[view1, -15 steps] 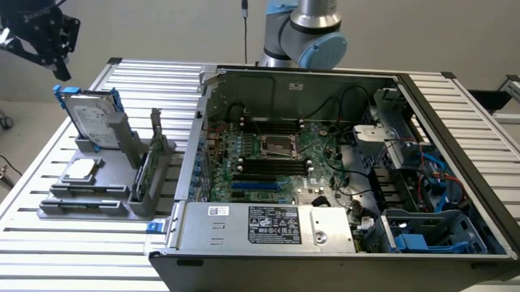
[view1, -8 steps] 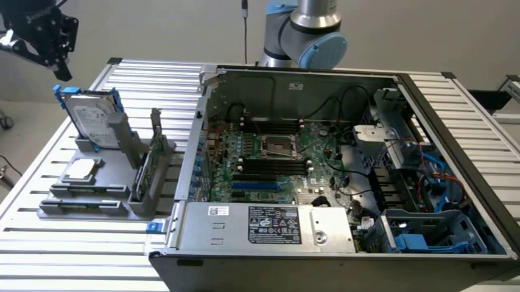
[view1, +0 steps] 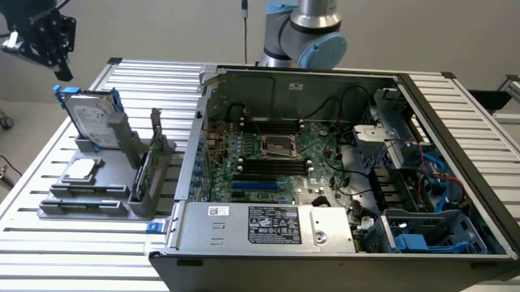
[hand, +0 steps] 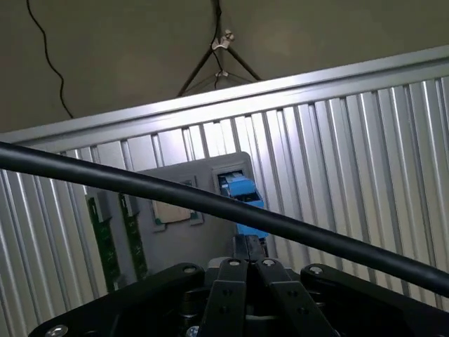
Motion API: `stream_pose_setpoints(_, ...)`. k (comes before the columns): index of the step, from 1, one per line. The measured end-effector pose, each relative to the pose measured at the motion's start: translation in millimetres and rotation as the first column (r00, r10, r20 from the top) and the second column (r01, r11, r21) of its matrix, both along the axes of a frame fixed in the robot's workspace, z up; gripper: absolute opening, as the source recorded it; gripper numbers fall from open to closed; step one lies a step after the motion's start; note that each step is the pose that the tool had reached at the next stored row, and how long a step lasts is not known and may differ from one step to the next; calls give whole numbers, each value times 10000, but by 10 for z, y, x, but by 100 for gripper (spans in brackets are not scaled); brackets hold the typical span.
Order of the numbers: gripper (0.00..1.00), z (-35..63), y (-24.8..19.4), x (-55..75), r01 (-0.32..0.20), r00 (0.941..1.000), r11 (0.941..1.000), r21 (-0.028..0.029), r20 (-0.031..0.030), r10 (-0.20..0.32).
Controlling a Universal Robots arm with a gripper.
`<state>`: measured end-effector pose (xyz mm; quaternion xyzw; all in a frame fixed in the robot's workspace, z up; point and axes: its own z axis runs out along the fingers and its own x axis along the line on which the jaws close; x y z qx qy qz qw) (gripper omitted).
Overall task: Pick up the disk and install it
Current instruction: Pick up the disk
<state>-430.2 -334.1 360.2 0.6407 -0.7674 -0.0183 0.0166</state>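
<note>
Black claw (view1: 63,74) hangs in the air with its two fingers (hand: 235,281) pressed together, gripping nothing. A black cable (hand: 140,184) runs across the wrist view just in front of it.

Directly below the claw, and apart from it, the disk (view1: 87,118) stands on edge in a grey stand (view1: 109,182). It is tilted slightly, with its white label facing out and its blue carrier framing the silver body. In the wrist view the blue end of the carrier shows just past the closed fingertips.

Farther from the claw, in the same stand, a flat silver chip (view1: 83,170) lies in a recess. A thin green circuit card (view1: 145,173) stands upright beside the chip, on the exterior view's right. The stand rests on a ribbed aluminium bench (view1: 65,249).

Well away from the claw, to the exterior view's right, an open computer case (view1: 260,85) lies on the bench. Its motherboard (view1: 276,158) is exposed and a grey power supply (view1: 268,225) sits at its near edge. Behind the case rises the grey and light-blue base joint of the arm (view1: 313,30).
</note>
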Motion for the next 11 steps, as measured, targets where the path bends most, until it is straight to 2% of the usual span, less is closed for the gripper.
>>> stream_pose_setpoints(5,11,-26,6,-6,-606,9982,9982,48,32,606)
stream_pose_setpoints(11,11,-52,28,-18,-1201,9927,9927,53,70,1201)
